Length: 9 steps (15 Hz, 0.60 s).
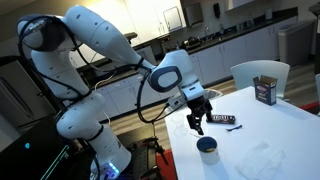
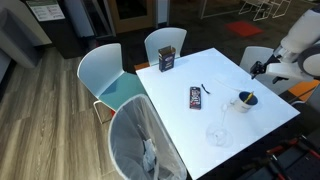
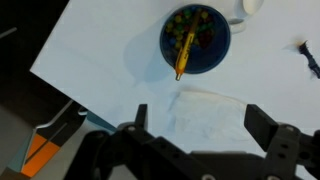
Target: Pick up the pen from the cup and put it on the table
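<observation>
Gripper: the Robotiq gripper [image 3: 198, 120] is opened wide. Its jaws stand far apart at the bottom of the wrist view with nothing between them, so it holds nothing.
Gripper position: in an exterior view it hangs in the air above the white table [image 1: 285, 130], near the table edge on the robot's side. It is higher than the cup and touches nothing.
Cup: the white cup with a dark blue inside [image 3: 196, 40] stands upright on the table, a little inside that same edge. It is well apart from the brown box [image 2: 166, 60] at the far corner.
Pen: the yellow-orange pen [image 3: 184, 52] is in the cup and leans against the rim. Its lower end in the wrist view reaches out over the rim on the gripper's side.
Direction from gripper: the cup and pen lie ahead of the gripper and below it, slightly toward the left jaw, not yet under the jaws.
Long axis: in the wrist view the pen runs almost top to bottom, a little slanted. The jaws open from side to side, so the opening seems to lie already across the pen.
Next move, as I judge: go forward over the cup, then go down so that the jaws take the free end of the pen. Little turning of the wrist looks necessary.
Nearby things: the black bar [image 2: 194, 97] and a small dark object [image 1: 235, 127] lie further in on the table, apart from the cup.
Task state: the pen is not yet grasped.
</observation>
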{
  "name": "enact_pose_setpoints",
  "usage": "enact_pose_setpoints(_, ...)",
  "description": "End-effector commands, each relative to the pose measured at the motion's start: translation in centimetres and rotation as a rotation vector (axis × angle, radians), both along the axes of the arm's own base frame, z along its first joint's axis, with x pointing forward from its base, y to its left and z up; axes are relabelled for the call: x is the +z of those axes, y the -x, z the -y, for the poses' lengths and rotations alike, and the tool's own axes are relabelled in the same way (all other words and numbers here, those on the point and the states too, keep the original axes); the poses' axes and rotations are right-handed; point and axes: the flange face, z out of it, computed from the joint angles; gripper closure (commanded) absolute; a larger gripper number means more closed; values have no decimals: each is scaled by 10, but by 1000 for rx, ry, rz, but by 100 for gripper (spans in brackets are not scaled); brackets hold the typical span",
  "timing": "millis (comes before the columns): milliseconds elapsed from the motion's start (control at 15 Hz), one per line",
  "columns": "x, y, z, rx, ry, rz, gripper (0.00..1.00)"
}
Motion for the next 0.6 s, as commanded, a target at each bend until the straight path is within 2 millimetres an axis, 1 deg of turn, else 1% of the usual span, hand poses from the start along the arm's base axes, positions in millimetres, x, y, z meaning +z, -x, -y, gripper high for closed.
enact_pose_setpoints(0,-23,7,-10,-77,17,-28,15)
enact_pose_setpoints(133,-37,7,-17,-96,17,-35,22)
enact_pose_setpoints(200,-45,6,-21,-100,18,-39,22)
enact_pose_setpoints(267,-52,5,-25,-110,24,-41,18)
enact_pose_setpoints(467,-72,2,-29,-139,54,-4,24)
enact_pose_setpoints(533,-78,1,-29,-149,64,9,24)
